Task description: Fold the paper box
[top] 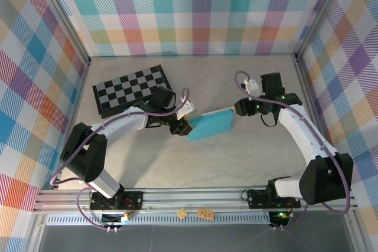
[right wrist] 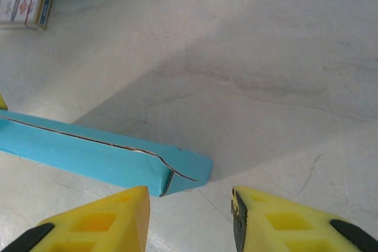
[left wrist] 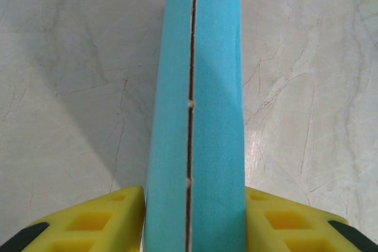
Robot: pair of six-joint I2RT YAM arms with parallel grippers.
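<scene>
The left claw (left wrist: 195, 219) is pinching one end of the paper box (left wrist: 198, 87), with its yellow fingers (left wrist: 106, 222) pressing on both blue sides. The box is sitting at the middle of the desk (top: 236, 163), between the two arms. The right claw (right wrist: 190, 216) is standing spread, and the other end of the box is lying just in front of it, not between its fingers.

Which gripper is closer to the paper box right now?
Left. The left gripper is clamped on one end of the paper box. The right gripper sits just off the other end, jaws apart with nothing between them.
</scene>
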